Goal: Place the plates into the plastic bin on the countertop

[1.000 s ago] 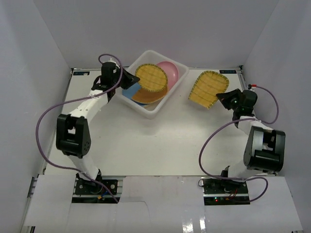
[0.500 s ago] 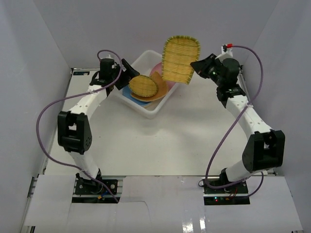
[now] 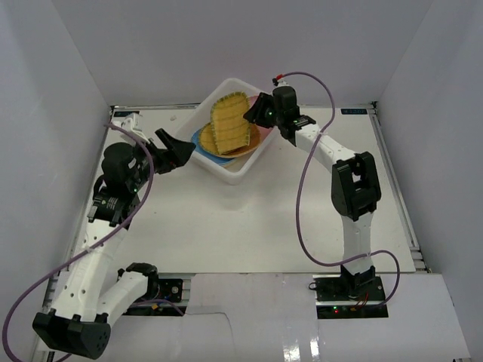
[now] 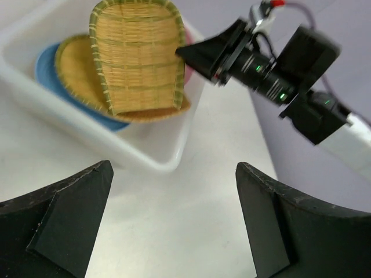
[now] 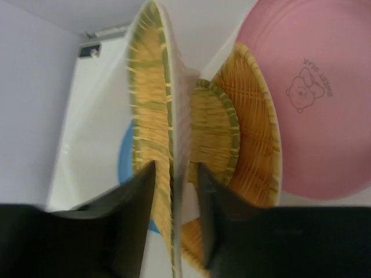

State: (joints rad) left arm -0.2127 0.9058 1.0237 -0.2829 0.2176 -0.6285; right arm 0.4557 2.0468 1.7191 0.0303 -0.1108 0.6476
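Observation:
The white plastic bin (image 3: 226, 172) stands at the back of the countertop (image 3: 249, 219). In it a fan-shaped woven plate (image 3: 230, 124) leans on a stack of plates: a round woven one (image 5: 214, 133), a larger woven one (image 5: 249, 116), a pink one (image 5: 313, 104) and a blue one (image 5: 124, 162). My right gripper (image 3: 253, 117) reaches over the bin's right rim. Its jaws stand apart on either side of the fan plate's edge (image 5: 152, 116), with a gap on the underside. My left gripper (image 3: 172, 147) hangs open and empty over the countertop, left of the bin (image 4: 87, 136).
Pale grey walls close the countertop at the left, back and right. The right arm's purple cable (image 3: 302, 204) loops over the middle right. Both arm bases sit at the near edge.
The right arm carried the fan-shaped plate from the right side into the bin and its jaws have parted. The left gripper opened, left the round woven plate in the bin and drew back.

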